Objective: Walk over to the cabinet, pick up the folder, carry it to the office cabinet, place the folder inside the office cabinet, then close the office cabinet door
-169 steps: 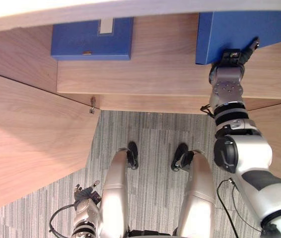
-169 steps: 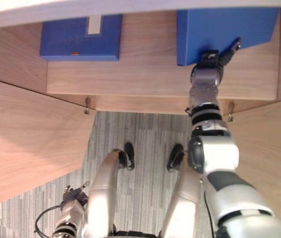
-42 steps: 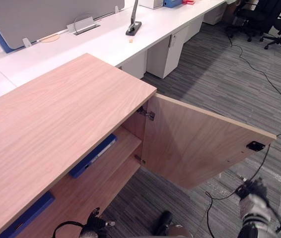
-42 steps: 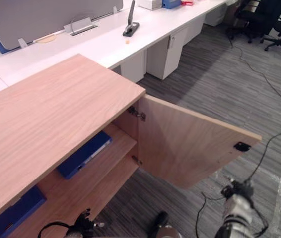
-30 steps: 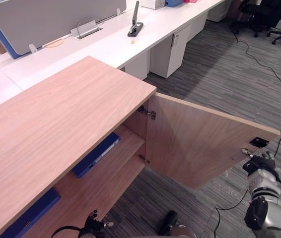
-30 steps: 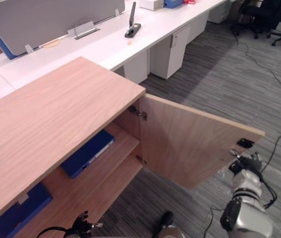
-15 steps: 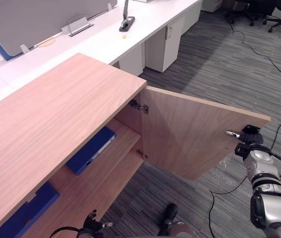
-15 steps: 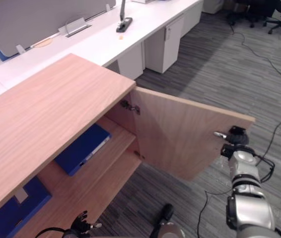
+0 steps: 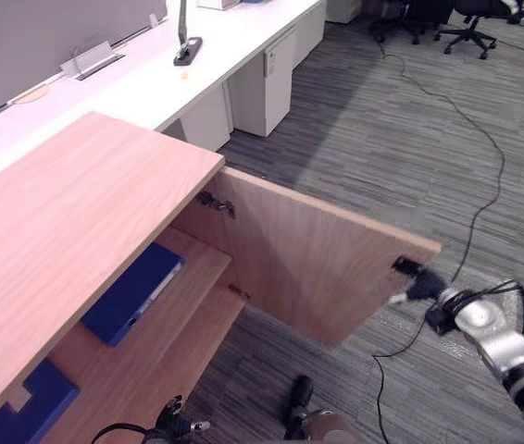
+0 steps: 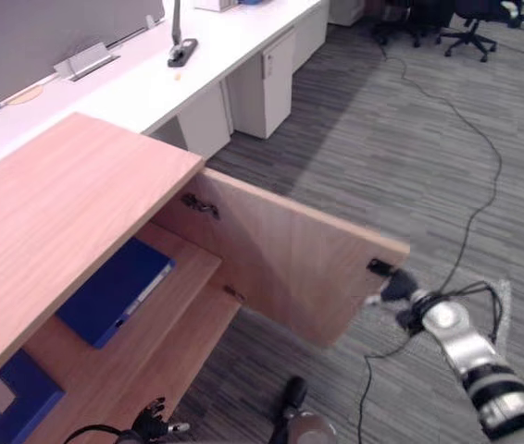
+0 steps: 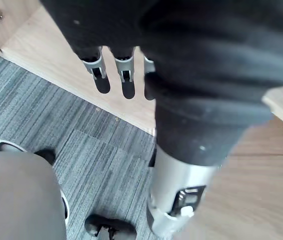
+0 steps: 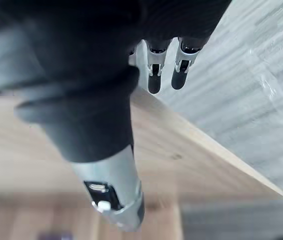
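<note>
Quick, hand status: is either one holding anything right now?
Left hand: open, fingers relaxed, holding nothing.
Right hand: open, fingers straight at the free edge of the cabinet door, gripping nothing.

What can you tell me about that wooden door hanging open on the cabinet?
The door is a flat panel of light, wood-grained board, hung from the cabinet on two small metal hinges, one high and one low. It stands upright, swung wide open over the grey striped carpet. A small dark fitting sits near its top free corner. The robot's right hand, fingers straight, is at that free edge; actual contact is hard to make out.
</note>
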You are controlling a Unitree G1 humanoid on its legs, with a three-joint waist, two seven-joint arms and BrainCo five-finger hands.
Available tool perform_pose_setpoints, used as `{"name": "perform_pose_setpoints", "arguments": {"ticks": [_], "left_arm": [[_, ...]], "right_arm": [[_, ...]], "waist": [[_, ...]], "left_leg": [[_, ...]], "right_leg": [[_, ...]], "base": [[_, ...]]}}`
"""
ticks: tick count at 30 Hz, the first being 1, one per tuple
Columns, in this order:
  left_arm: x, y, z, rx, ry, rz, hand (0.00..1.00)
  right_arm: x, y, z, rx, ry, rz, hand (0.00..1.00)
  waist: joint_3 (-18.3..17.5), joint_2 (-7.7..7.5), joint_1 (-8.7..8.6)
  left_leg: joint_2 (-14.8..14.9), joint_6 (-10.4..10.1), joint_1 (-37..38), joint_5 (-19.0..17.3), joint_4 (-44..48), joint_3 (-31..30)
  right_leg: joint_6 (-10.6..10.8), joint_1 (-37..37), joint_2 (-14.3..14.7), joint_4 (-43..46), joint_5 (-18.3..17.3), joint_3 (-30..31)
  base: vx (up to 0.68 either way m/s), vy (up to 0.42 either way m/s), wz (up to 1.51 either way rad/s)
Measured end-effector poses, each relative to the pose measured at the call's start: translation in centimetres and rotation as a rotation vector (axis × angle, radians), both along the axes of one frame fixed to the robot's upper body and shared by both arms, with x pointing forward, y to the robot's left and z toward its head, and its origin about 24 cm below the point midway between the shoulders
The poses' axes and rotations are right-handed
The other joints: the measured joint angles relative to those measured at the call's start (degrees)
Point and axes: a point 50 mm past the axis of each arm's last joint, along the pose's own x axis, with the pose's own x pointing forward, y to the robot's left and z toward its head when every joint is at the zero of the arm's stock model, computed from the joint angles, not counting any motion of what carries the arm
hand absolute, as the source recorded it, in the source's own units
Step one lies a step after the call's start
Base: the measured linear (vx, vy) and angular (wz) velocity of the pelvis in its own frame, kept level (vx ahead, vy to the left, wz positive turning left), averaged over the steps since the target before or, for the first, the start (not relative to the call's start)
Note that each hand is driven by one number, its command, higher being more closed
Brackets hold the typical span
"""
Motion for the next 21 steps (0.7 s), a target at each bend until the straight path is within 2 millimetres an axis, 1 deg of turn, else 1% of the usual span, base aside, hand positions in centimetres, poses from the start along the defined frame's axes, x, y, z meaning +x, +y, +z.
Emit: {"name": "perform_pose_setpoints", "arguments": {"ticks": [1,2,3,4,5,6,7,8,9,10,11,12,13,15,16,17,18,19,21], "left_arm": [[0.1,0.1,0.0,0.002,0.003,-0.006,0.0],[0.3,0.3,0.1,0.008,0.001,-0.024,0.0],[0.7,0.1,0.1,0.003,-0.007,-0.042,0.0],[1.0,-0.1,0.2,-0.001,-0.013,-0.048,0.0],[1.2,-0.5,0.2,-0.015,-0.019,-0.056,0.0],[1.3,-0.8,0.2,-0.022,-0.022,-0.059,0.0],[1.5,-1.1,0.2,-0.034,-0.027,-0.062,0.0],[1.6,-1.1,0.2,-0.038,-0.031,-0.048,0.0],[1.6,-0.9,0.3,-0.036,-0.036,-0.037,0.0],[1.6,-0.4,0.4,-0.029,-0.04,-0.015,0.0],[1.5,0.0,0.4,-0.023,-0.041,0.001,0.0],[1.5,0.5,0.5,-0.013,-0.039,0.016,0.0],[1.0,1.5,0.5,0.005,-0.03,0.048,0.0],[0.9,2.3,0.6,0.019,-0.024,0.075,0.0],[0.8,2.8,0.7,0.022,-0.027,0.109,0.0],[0.6,3.1,0.7,0.02,-0.028,0.141,0.0],[0.4,3.5,0.7,0.016,-0.03,0.191,0.0],[0.4,3.6,0.7,0.016,-0.03,0.199,0.0],[-0.1,4.2,0.8,0.012,-0.034,0.266,0.0]], "right_arm": [[-0.8,0.8,-0.9,-0.005,0.055,0.059,0.0],[-2.5,2.5,-2.5,-0.011,0.174,0.196,0.0],[-4.3,4.5,-3.7,0.014,0.27,0.328,0.0],[-5.0,5.5,-4.0,0.029,0.301,0.394,0.0],[-6.3,7.8,-4.5,0.091,0.339,0.504,0.0],[-6.9,8.9,-4.8,0.119,0.355,0.544,0.0],[-7.6,10.8,-5.1,0.167,0.359,0.599,0.0],[-8.0,11.6,-4.9,0.184,0.368,0.667,0.0],[-8.4,11.6,-4.7,0.166,0.383,0.715,0.0],[-9.4,10.7,-4.5,0.123,0.424,0.767,0.0],[-10.4,9.7,-4.7,0.083,0.47,0.78,0.0],[-12.0,8.4,-5.0,0.037,0.538,0.787,0.0],[-13.0,7.8,-4.8,0.046,0.547,0.773,0.0],[-13.3,8.1,-4.4,0.05,0.535,0.794,0.0],[-13.6,8.3,-4.3,0.063,0.533,0.799,0.0],[-13.9,8.4,-4.2,0.072,0.536,0.803,0.0],[-14.3,8.5,-4.2,0.084,0.55,0.813,0.0],[-14.3,8.5,-4.2,0.084,0.552,0.814,0.0],[-14.3,8.5,-4.3,0.084,0.562,0.818,0.0]], "waist": [[-0.3,-0.52,0.03],[-1.3,-1.11,0.35],[-1.7,-1.93,0.99],[-1.9,-1.92,1.37],[-1.8,-2.1,1.8],[-1.8,-2.13,2.14],[-2.0,-1.86,3.19],[-2.1,-1.7,4.0],[-2.0,-1.75,4.33],[-2.0,-2.27,4.58],[-2.0,-2.83,4.58],[-2.1,-3.55,4.64],[-2.9,-5.05,4.66],[-2.6,-6.05,4.17],[-2.4,-7.11,4.37],[-2.6,-7.72,4.73],[-2.7,-8.27,5.53],[-2.7,-8.35,5.76],[-2.5,-8.64,7.4]], "left_leg": [[0.0,0.0,-0.2,0.0,0.0,-0.3],[0.0,0.0,-0.8,-0.1,0.0,-0.6],[0.0,0.0,-1.6,-0.1,0.0,-0.9],[-0.1,0.0,-1.8,0.0,0.0,-1.1],[-0.2,0.0,-2.2,0.0,0.1,-2.1],[-0.2,0.0,-2.3,0.0,0.1,-2.5],[-0.3,0.0,-2.6,0.1,0.2,-3.0],[-0.4,0.0,-2.6,0.1,0.2,-3.3],[-0.4,0.0,-2.6,0.1,0.2,-3.4],[-0.4,0.1,-2.6,0.1,0.2,-3.5],[-0.5,0.2,-2.6,0.2,0.2,-3.6],[-0.4,0.2,-2.7,0.2,0.2,-3.6],[-1.0,0.1,-3.7,0.2,0.5,-3.5],[-1.2,-0.2,-4.4,0.5,1.1,-3.5],[-1.4,-0.2,-4.4,0.4,1.2,-3.5],[-1.6,-0.2,-4.5,0.4,1.2,-3.5],[-1.9,-0.1,-4.6,0.4,1.2,-3.7],[-1.9,-0.1,-4.6,0.4,1.2,-3.7],[-2.3,0.4,-5.1,0.1,1.5,-4.3]], "right_leg": [[-0.1,-0.1,0.1,0.0,-0.1,0.0],[-0.2,-0.7,0.3,0.0,-0.1,0.0],[-0.2,-1.5,0.3,0.1,-0.1,0.0],[-0.1,-1.6,0.3,0.1,-0.1,0.0],[-0.1,-1.7,0.3,0.1,0.0,-0.2],[-0.1,-1.8,0.2,0.1,0.0,-0.3],[-0.1,-1.7,0.0,0.3,-0.1,-0.6],[-0.2,-1.7,-0.2,0.6,-0.1,-0.7],[-0.2,-1.8,-0.2,0.8,-0.1,-0.7],[-0.2,-1.8,-0.5,1.3,-0.2,-0.8],[-0.2,-2.0,-0.7,1.7,-0.3,-0.8],[-0.2,-2.2,-1.0,2.1,-0.3,-0.8],[-0.5,-3.6,-1.6,2.5,0.0,-0.5],[-1.1,-4.1,-2.0,2.8,0.5,-0.5],[-1.0,-4.1,-2.3,2.9,0.7,-0.4],[-1.0,-4.1,-2.6,2.9,0.8,-0.4],[-0.7,-4.1,-3.0,2.9,1.0,-0.4],[-0.6,-4.1,-3.0,2.9,1.1,-0.4],[-0.2,-4.2,-3.7,2.9,1.4,-0.8]], "base": [[-0.08,-0.056,-0.07],[-0.08,-0.057,-0.03],[-0.08,-0.056,-0.02],[-0.07,-0.047,0.04],[-0.05,-0.032,0.09],[-0.05,-0.031,0.19],[-0.04,-0.006,0.2],[-0.03,0.011,0.16],[-0.01,0.047,0.09],[0.0,0.053,0.04],[0.0,0.075,0.04],[0.0,0.106,-0.08],[0.0,0.101,-0.11],[-0.01,0.063,-0.05],[-0.03,0.057,0.06],[-0.03,0.066,0.11],[-0.01,0.054,0.1],[-0.01,0.055,0.09],[-0.02,0.051,0.12]]}}
